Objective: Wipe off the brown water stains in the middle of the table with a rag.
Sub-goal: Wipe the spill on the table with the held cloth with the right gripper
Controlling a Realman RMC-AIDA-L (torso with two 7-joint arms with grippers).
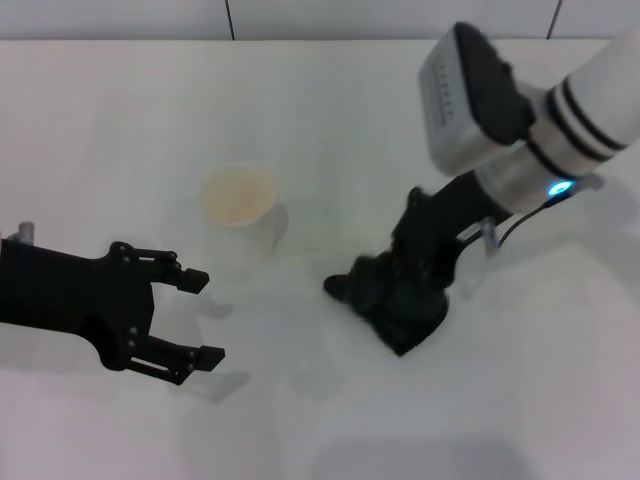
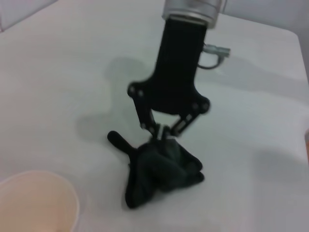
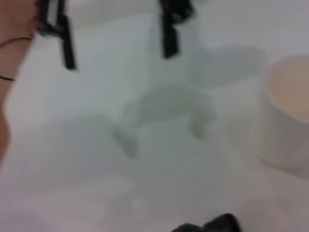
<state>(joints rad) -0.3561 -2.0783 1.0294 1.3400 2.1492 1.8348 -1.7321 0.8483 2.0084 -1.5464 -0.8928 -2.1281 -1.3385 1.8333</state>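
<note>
The rag (image 1: 395,310), a lumpy blackish-green cloth, lies pressed on the white table (image 1: 120,120) right of centre. My right gripper (image 1: 400,268) comes down from the upper right and is shut on the rag's top. The left wrist view shows this clearly: the fingers (image 2: 150,124) pinch the rag (image 2: 159,171) against the tabletop. A corner of the rag (image 3: 212,224) shows in the right wrist view. No brown water stain shows in any view; the spot under the rag is hidden. My left gripper (image 1: 203,318) is open and empty at the left, well above the table.
A pale beige-rimmed white cup (image 1: 240,205) stands upright between the two grippers, left of the rag. It also shows in the left wrist view (image 2: 34,205) and the right wrist view (image 3: 285,111). The left gripper (image 3: 118,55) shows far off in the right wrist view.
</note>
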